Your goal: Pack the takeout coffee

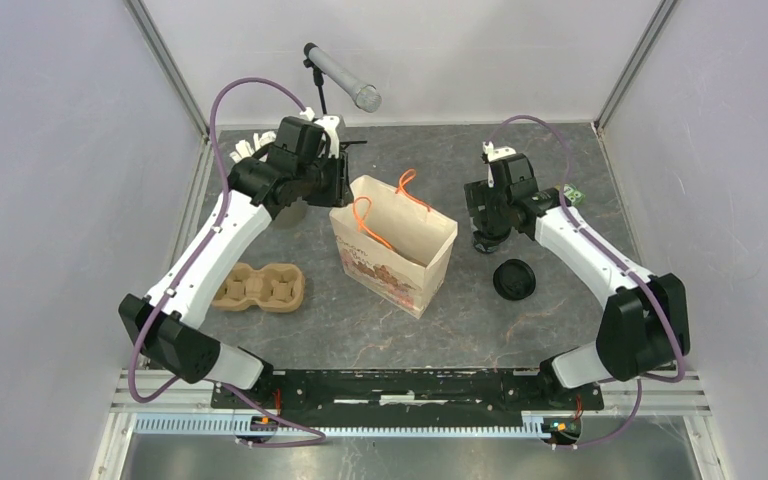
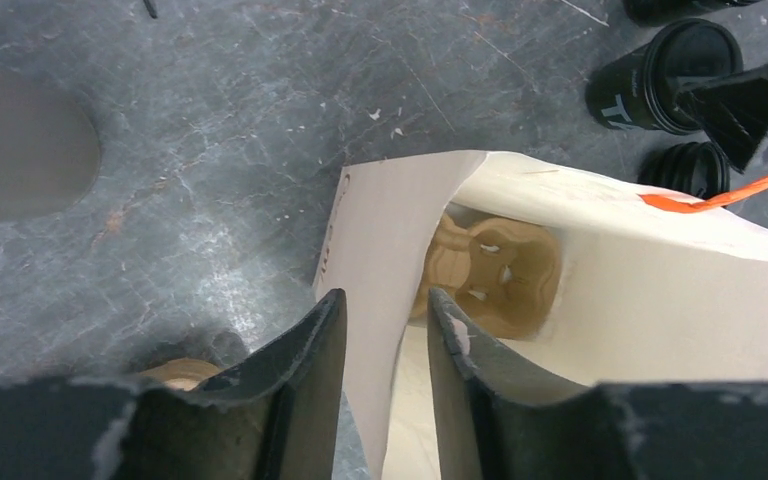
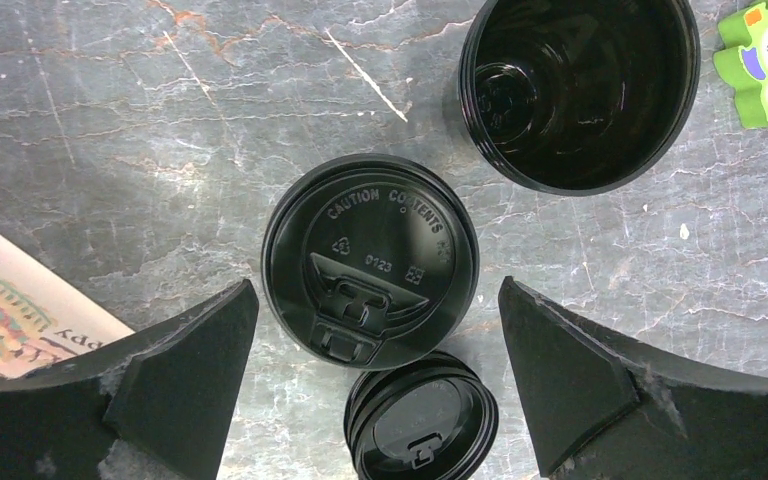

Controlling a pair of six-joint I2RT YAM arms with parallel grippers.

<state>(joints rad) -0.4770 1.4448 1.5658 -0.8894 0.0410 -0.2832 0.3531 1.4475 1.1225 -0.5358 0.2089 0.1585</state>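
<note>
R hand (image 3: 375,288), spread astride small black lidded cup (image 3: 370,240), shd centre b4 closing; L hand (image 2: 385,295) at brown paper bag (image 2: 410,165) rim, grip unclear.

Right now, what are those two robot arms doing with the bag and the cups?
The robot is packing a takeout coffee. The left tool has its fingers on either side of the paper bag's rim, as if to hold it open. A cardboard cup carrier already lies inside the bag. The right tool hangs wide open over the black lidded cup, one finger on each side, not touching it. The cup is on the table, not yet in the bag.
</note>
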